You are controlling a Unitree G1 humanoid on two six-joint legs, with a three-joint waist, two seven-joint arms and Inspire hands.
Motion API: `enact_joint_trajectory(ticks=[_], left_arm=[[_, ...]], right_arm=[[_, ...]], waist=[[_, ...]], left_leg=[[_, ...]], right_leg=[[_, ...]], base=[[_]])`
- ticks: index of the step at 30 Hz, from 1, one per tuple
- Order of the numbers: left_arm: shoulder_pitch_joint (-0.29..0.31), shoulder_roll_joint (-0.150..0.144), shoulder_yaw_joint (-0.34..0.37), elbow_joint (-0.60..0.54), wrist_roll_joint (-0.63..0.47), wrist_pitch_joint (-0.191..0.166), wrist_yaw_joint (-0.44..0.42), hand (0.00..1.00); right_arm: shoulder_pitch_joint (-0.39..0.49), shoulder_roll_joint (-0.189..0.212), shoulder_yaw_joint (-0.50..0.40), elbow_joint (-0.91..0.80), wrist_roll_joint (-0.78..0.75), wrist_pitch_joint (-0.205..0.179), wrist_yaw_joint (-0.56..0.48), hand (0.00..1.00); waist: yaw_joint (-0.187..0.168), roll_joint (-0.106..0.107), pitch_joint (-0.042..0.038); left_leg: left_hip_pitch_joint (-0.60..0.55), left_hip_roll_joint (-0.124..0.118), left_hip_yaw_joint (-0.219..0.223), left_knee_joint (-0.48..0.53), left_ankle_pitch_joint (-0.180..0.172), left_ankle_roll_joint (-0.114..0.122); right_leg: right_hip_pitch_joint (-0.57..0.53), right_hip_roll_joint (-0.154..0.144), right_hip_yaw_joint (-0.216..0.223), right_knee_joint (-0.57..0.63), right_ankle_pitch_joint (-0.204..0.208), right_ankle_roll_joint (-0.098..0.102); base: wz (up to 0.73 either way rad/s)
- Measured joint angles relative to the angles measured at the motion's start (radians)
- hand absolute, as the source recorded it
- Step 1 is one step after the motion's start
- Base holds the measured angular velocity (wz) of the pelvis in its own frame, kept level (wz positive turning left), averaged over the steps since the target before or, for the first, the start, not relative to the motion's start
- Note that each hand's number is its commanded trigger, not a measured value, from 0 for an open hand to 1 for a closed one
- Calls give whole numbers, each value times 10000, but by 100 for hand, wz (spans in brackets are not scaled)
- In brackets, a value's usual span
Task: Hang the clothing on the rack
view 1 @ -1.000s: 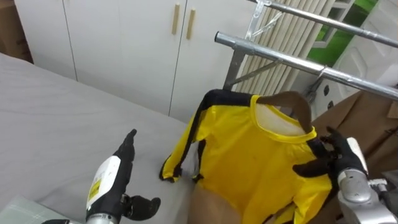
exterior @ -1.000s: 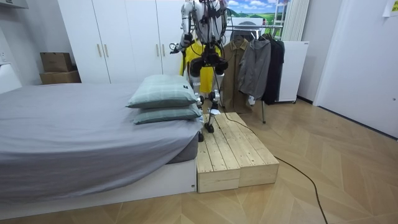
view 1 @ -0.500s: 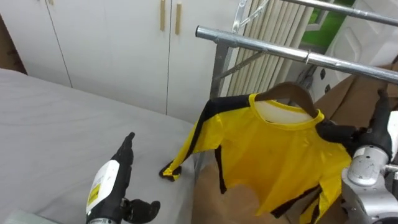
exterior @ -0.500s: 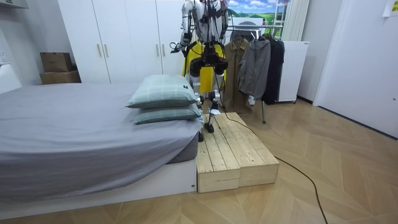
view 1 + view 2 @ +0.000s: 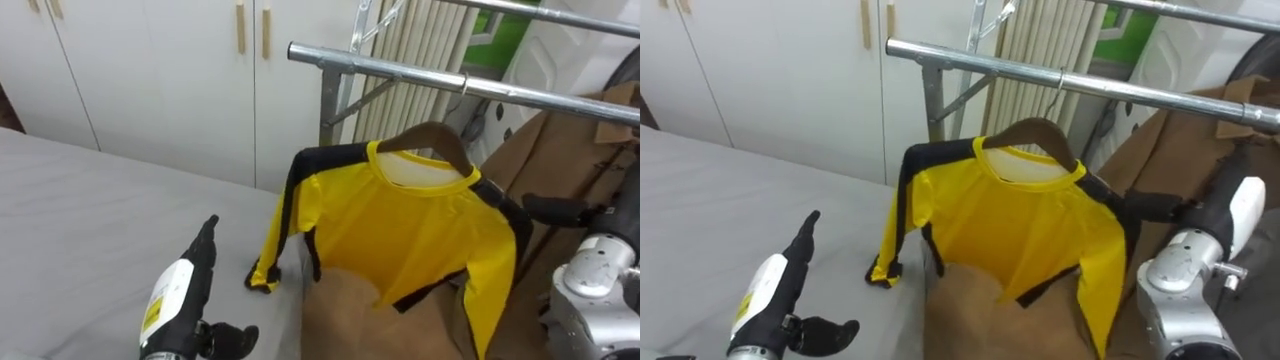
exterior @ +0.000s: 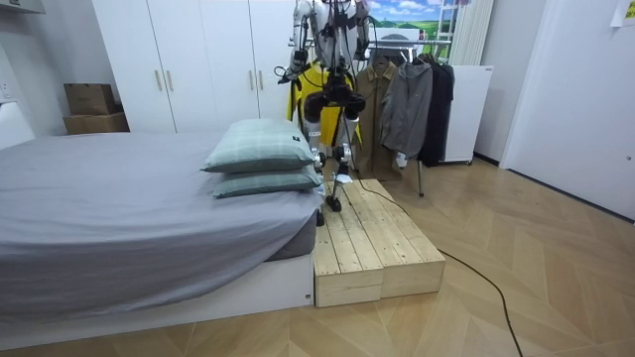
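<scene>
Since a second ago my right hand [image 5: 1178,209] has risen and drawn back from the yellow shirt [image 5: 410,230]. Its fingers are straight now, tips just at the sleeve top, and the shirt has swung level on its wooden hanger [image 5: 435,135]. The hook sits over the metal rail [image 5: 400,72], with a brown coat [image 5: 560,150] just beside it on the right and a stretch of bare rail to the left. My left hand [image 5: 185,290] hovers open over the grey bed [image 5: 80,230]; its tag print is too small to read. The shirt's left cuff dangles by the bed edge.

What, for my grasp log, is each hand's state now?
Left hand: open, holding nothing.
Right hand: open, fingers straight beside the yellow shirt.
</scene>
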Motion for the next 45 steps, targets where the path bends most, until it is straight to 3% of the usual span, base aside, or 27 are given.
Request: enact_joint_trajectory(ticks=[7,15,24,28,32,34,40,45], left_arm=[[147,98,141,-480,61,-57,29,0],[173,147,389,-481,525,-116,15,0],[212,174,356,-449,175,-806,-7,0],[292,352,363,-165,77,-1118,25,0],[294,420,381,112,76,-1121,9,0],[309,426,450,112,67,-1173,10,0],[314,436,452,111,81,-1390,20,0],[297,415,452,117,-270,-1535,22,0]], right_arm=[[29,-382,-13,-60,717,6,423,0],[778,-603,-148,-438,772,57,1860,0],[1395,-609,-19,-837,751,-25,3591,0],[2552,-619,-9,-1649,505,-89,4382,0],[3217,-615,-11,-2302,212,-47,5128,0],[3658,-615,-9,-3280,-134,-54,5448,0],[4783,-577,-8,-4650,-1481,-95,5925,0],[5421,-154,-6,-5427,-1697,-90,6196,0]], waist=[[-256,-130,-86],[-394,-207,-57],[-793,-185,-39],[-860,-138,-24],[-980,-87,-32],[-1007,-84,-34],[-1085,13,-88],[-1347,170,-142]], left_leg=[[44,-17,119,-1,-1,1],[174,-11,356,-16,-5,4],[162,3,639,7,-22,31],[168,6,656,93,-41,55],[140,4,754,94,-46,64],[134,21,1055,100,-54,77],[126,36,1193,169,-58,83],[142,43,1392,166,-71,102]], right_leg=[[18,21,175,10,-16,82],[47,76,398,-6,7,136],[16,125,616,-5,47,195],[25,126,624,2,104,104],[-32,159,723,9,67,164],[-134,217,922,27,83,177],[-122,310,1287,10,168,244],[-164,362,1443,10,195,270]], base=[[-5],[-9],[-8],[-1],[-6],[-26],[-20],[-11]])
